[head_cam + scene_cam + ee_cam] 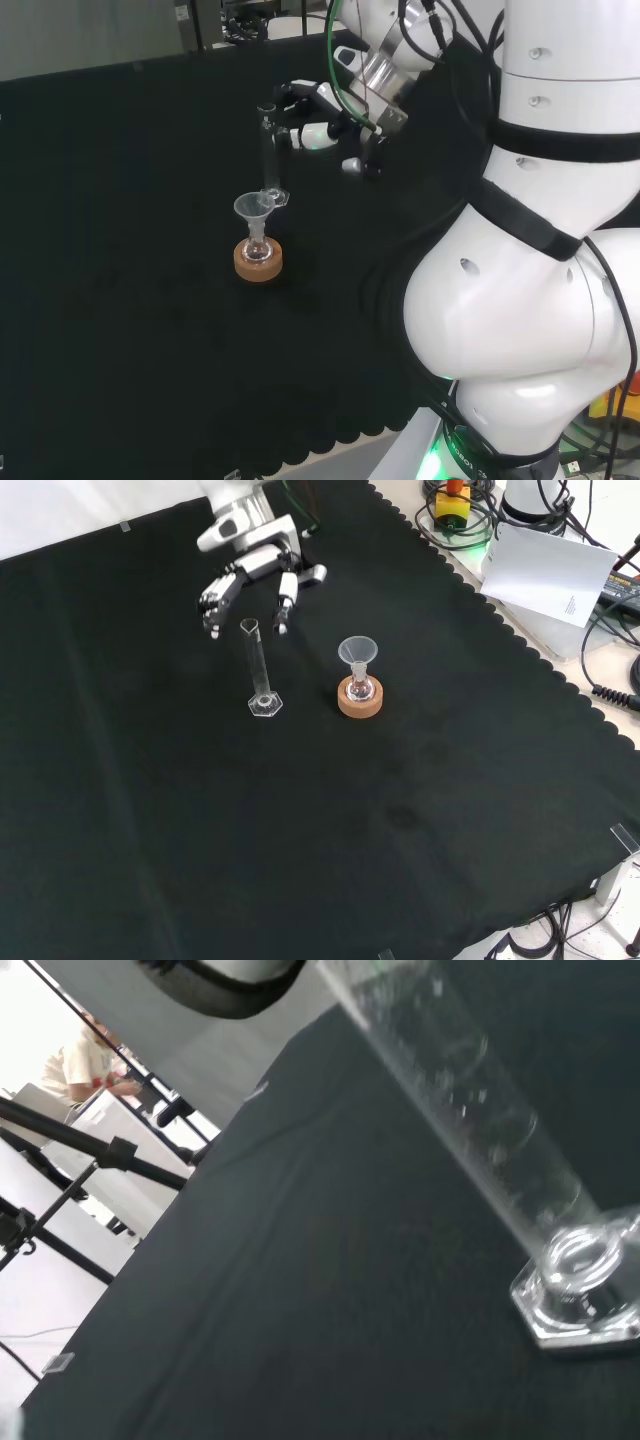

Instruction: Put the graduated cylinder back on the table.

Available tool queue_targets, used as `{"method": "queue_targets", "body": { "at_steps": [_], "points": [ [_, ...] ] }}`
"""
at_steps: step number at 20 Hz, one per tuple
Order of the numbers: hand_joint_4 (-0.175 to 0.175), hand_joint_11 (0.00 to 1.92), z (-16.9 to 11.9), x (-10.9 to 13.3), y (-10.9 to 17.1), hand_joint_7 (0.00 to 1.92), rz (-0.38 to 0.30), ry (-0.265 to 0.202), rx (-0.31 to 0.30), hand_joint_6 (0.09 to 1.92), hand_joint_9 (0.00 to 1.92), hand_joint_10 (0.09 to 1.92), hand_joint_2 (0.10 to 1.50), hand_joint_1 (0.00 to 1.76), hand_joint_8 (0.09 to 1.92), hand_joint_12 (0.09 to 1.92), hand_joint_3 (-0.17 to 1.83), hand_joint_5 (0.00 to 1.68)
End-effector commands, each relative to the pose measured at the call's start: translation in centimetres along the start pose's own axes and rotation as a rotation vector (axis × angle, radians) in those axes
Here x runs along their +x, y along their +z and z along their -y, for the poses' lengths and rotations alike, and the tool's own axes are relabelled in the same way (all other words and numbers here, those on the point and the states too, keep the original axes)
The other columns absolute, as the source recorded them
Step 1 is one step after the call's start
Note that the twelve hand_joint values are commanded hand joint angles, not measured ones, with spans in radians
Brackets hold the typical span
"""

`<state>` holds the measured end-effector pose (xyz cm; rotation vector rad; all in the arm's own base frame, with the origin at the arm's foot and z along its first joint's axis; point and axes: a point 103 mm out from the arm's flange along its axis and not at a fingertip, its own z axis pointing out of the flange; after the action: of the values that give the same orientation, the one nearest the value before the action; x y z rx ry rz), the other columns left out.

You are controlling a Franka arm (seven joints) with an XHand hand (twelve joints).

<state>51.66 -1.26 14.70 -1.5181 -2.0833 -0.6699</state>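
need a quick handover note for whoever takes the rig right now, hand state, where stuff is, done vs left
Hand: open, fingers relaxed, just above the top of the graduated cylinder, not gripping it.
Graduated cylinder: upright on its hexagonal base on the black cloth, left of the flask in the front view.
Flask: on a cork ring, funnel in its neck.
Done: cylinder is set down.
Left: likely just moving the hand clear without knocking it.
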Motion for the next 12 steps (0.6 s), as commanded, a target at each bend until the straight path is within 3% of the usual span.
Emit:
{"method": "queue_targets", "body": {
  "at_steps": [1, 12],
  "points": [
    [-0.071, 0.25, 4.1, 1.2, -5.0, 0.25, 0.096, 0.029, -0.039, 0.25, 0.69, 0.09, 0.87, 0.81, 0.68, 1.35, -0.17, 0.39],
    [-0.071, 0.23, 9.3, 5.7, -10.9, 0.25, 0.205, 0.039, -0.084, 0.24, 0.69, 0.09, 0.88, 0.83, 0.68, 1.35, -0.17, 0.39]
  ]
}}
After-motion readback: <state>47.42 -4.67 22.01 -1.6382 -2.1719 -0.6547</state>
